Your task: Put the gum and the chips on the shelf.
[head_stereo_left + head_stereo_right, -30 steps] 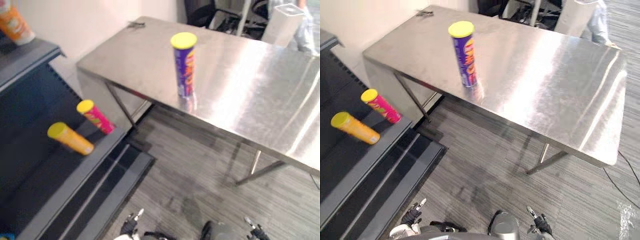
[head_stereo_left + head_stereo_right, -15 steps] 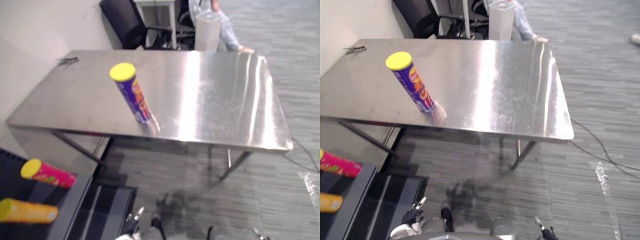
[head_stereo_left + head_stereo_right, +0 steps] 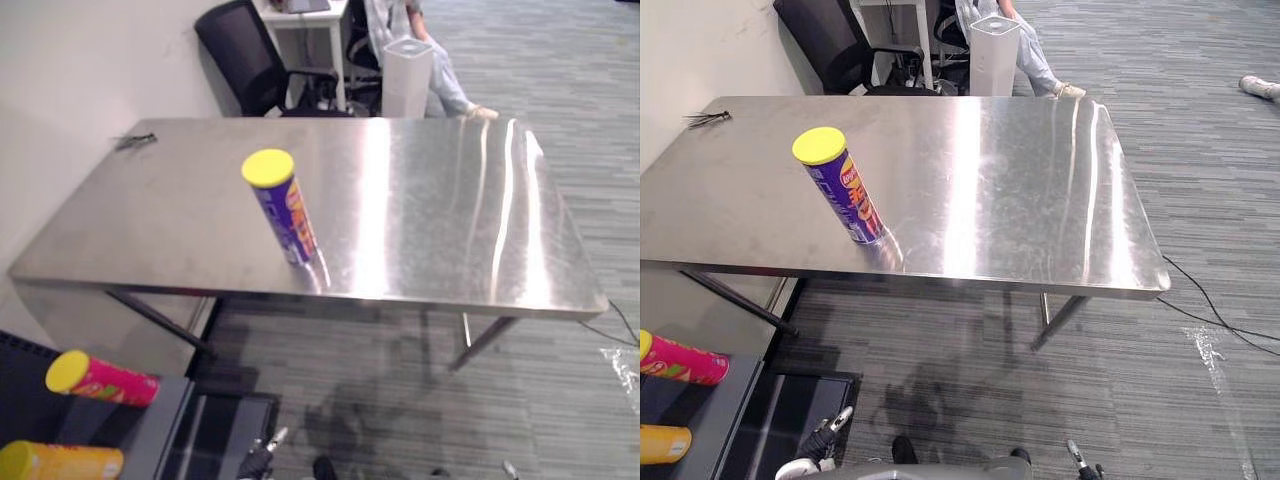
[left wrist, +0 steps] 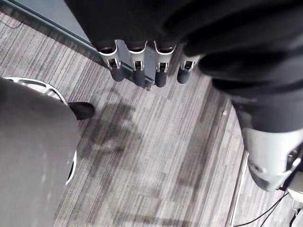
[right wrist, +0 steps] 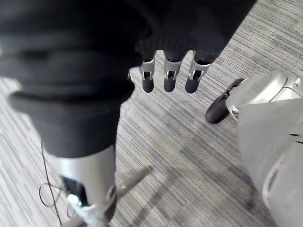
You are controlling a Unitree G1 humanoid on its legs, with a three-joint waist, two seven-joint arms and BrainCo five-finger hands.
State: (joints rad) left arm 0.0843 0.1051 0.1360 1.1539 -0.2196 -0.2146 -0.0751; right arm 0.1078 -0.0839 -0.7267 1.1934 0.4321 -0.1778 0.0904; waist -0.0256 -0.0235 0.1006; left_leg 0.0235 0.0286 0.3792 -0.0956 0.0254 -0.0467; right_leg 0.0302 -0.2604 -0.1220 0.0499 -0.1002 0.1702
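The chips can (image 3: pixel 850 198) stands on its base, yellow lid up, on the table (image 3: pixel 1020 180). It is toward 8 o'clock from the table's middle and close to the near edge, with bare steel all around it.

The shelf (image 3: pixel 150 420) lies low at 7 o'clock from the can. A pink can (image 3: pixel 100 378) and an orange can (image 3: pixel 60 463) stand upright on it. Beyond the table at 12 o'clock are a black chair (image 3: pixel 240 50) and a white bin (image 3: pixel 405 75).

Both hands are empty. The left robot hand (image 4: pixel 138 71) and the right robot hand (image 5: pixel 169 78) hang low over the floor (image 3: pixel 1120 400), fingers straight and loosely spread.

Risks, as I judge them:
- The can is tall and narrow on slick steel, so a glancing touch high up could topple it. It could then roll off the near edge.
- A robot hand rising from below could strike the table's near edge.
- The two cans standing on the shelf may topple if bumped.

There is wide clear room toward 3 o'clock of the can, so an approach from that side looks safest. The floor between table and shelf is open for turning.
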